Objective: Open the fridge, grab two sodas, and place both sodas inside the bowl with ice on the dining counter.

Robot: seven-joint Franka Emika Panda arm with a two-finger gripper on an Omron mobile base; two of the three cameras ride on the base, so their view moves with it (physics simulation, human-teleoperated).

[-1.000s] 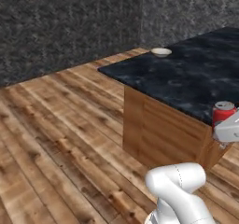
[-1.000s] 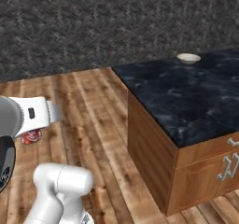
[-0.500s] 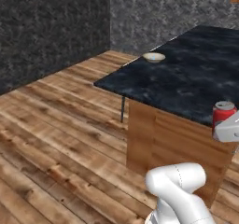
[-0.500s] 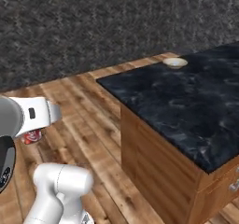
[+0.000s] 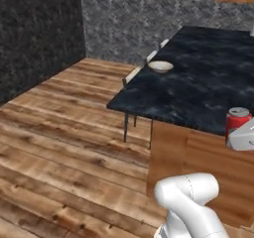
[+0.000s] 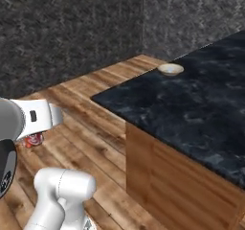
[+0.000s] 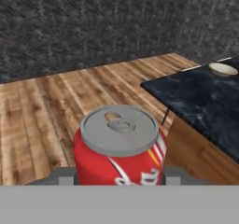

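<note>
A red soda can [image 7: 119, 148] with a silver top stands upright between my gripper's [image 7: 119, 177] fingers, which are shut on it. The same can [image 5: 237, 120] shows at the right edge of the left base view above the white hand, and the can [image 6: 33, 139] peeks out under the hand in the right base view. The tan-rimmed bowl [image 5: 160, 66] [image 6: 171, 69] [image 7: 223, 69] sits by the left edge of the black marble dining counter [image 5: 198, 90] [image 6: 191, 114] [image 7: 205, 101], well ahead of the gripper. The fridge is out of view.
A white-seated chair [image 5: 134, 76] is tucked against the counter's left side, its thin legs on the wood floor [image 5: 59, 133]. Dark stone walls [image 6: 72, 28] close the room behind. The counter's wooden base [image 6: 162, 186] stands close in front of the arm.
The whole picture has shifted as the base moves: the counter and bowl now sit nearer and more to the centre. The can stays in the gripper.
</note>
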